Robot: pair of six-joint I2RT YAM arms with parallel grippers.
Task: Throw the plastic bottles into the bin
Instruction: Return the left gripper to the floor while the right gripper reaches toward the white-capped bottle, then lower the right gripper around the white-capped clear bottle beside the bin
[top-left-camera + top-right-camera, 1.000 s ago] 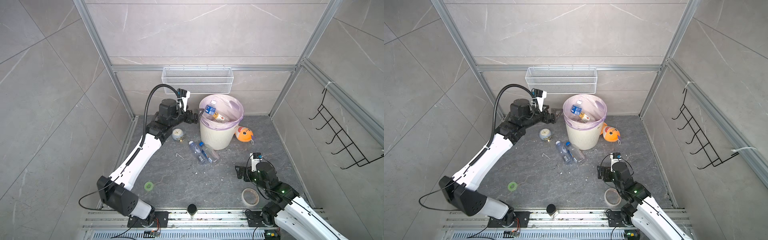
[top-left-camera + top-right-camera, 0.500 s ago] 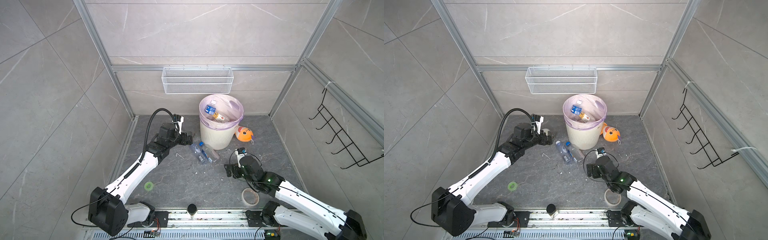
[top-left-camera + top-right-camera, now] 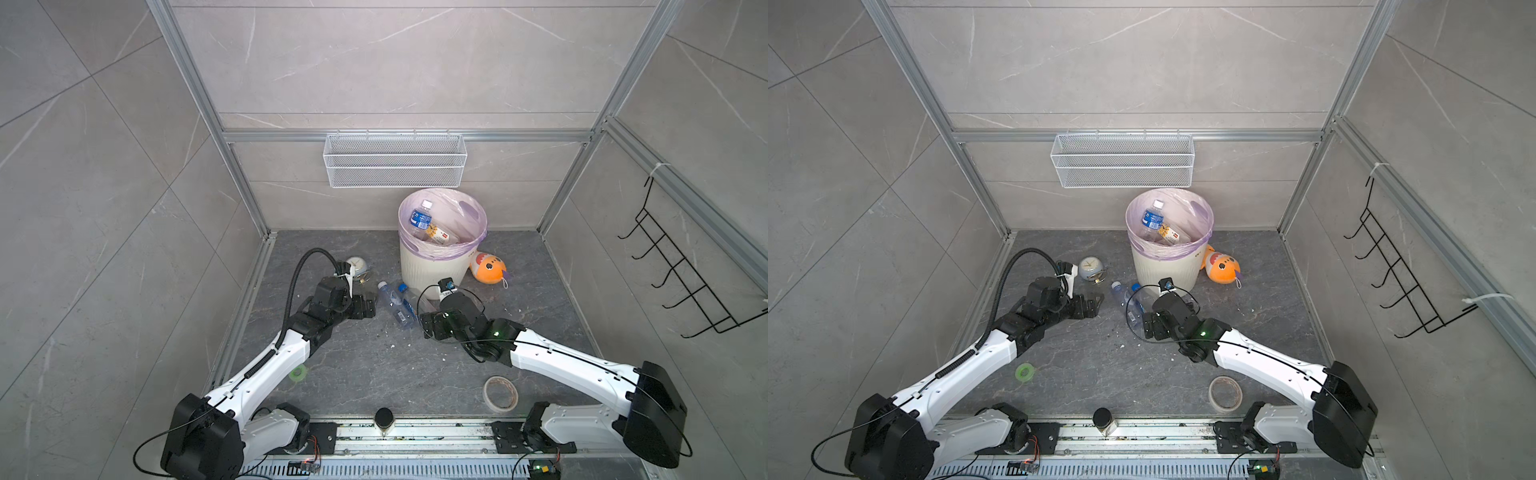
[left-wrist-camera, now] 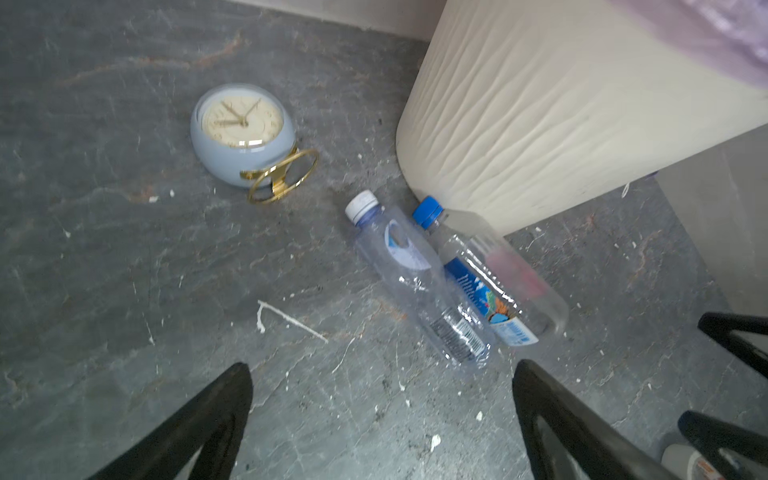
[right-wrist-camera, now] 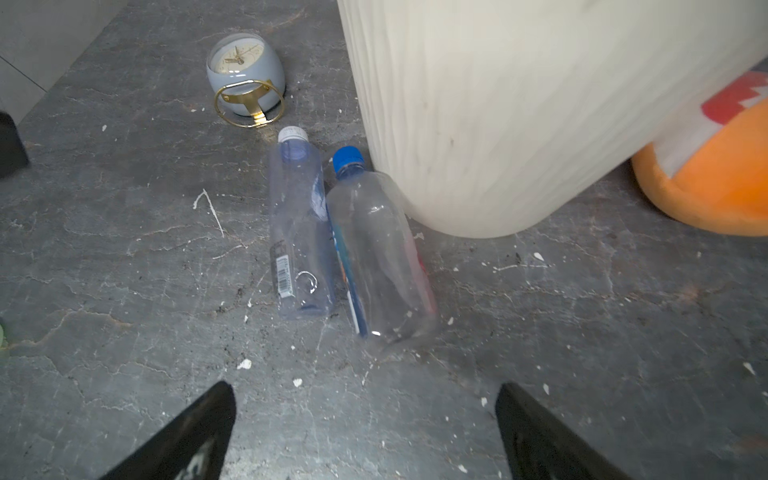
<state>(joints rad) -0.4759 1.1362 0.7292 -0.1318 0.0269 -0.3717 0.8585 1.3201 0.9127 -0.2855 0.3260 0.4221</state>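
The left tool [image 4: 382,374] and right tool [image 5: 365,390] both gape open and empty, low over the desk [image 3: 374,374]. Between them a white-capped bottle [image 4: 415,282] and a blue-capped bottle [image 4: 490,270] lie side by side, touching, the blue-capped one just beside the bin [image 4: 540,104]. Two more bottles [image 3: 419,218] lie inside the bin. A clock [image 4: 241,137] lies nearby.

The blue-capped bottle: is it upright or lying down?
Lying down. The blue-capped bottle rests on its side on the floor, beside the white-capped bottle, by the bin.
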